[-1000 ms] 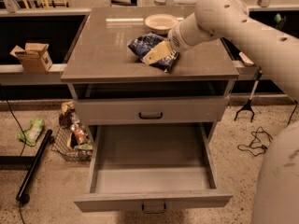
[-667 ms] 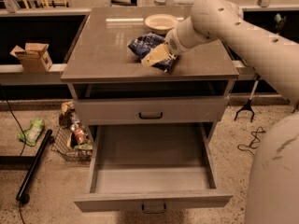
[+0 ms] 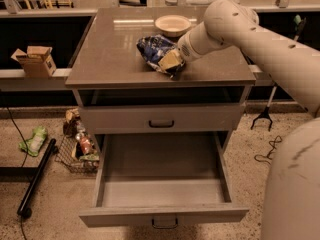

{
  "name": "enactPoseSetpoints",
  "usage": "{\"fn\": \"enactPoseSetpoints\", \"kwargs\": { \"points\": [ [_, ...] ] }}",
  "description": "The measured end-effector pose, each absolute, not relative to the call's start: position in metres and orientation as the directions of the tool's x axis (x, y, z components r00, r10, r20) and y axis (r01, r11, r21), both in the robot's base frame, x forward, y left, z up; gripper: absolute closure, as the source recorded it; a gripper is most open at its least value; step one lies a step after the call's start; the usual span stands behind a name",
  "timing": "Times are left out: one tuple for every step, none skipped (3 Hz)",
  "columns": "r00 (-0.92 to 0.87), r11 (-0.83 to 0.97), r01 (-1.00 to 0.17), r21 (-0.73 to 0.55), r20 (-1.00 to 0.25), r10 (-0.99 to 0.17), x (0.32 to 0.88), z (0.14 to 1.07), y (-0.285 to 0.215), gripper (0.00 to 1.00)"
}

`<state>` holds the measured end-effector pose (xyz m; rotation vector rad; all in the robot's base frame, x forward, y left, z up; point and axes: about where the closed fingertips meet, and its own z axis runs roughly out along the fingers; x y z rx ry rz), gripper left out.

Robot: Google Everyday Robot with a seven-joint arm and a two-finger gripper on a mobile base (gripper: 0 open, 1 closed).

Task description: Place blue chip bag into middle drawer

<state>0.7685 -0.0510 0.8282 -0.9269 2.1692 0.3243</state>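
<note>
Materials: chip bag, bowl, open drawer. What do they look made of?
Blue chip bag: crinkled, glossy, so foil or plastic film. Cream bowl: smooth, ceramic or plastic, unclear which. Middle drawer: flat matte grey, perhaps painted metal or laminate. Claw sits at the bag's right edge, on the cabinet top.

Pincer (image 3: 171, 62) — slightly lower, on blue chip bag (image 3: 153, 49)

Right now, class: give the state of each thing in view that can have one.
Middle drawer: pulled open, no bag inside.
Top drawer: shut.
Chip bag: crumpled, lying on the counter.
Bowl: upright, behind the bag.
Gripper: at the bag's near edge.
</note>
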Motion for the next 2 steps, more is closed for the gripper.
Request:
{"fn": "enactPoseSetpoints", "kwargs": {
  "points": [
    [-0.452,0.729,-0.684,-0.037,-0.763,-0.463,0.754,0.842,-0.074,0.72],
    [-0.418,0.76,-0.648,-0.049,-0.811,-0.409,0.719,0.873,-0.108,0.95]
  ]
}}
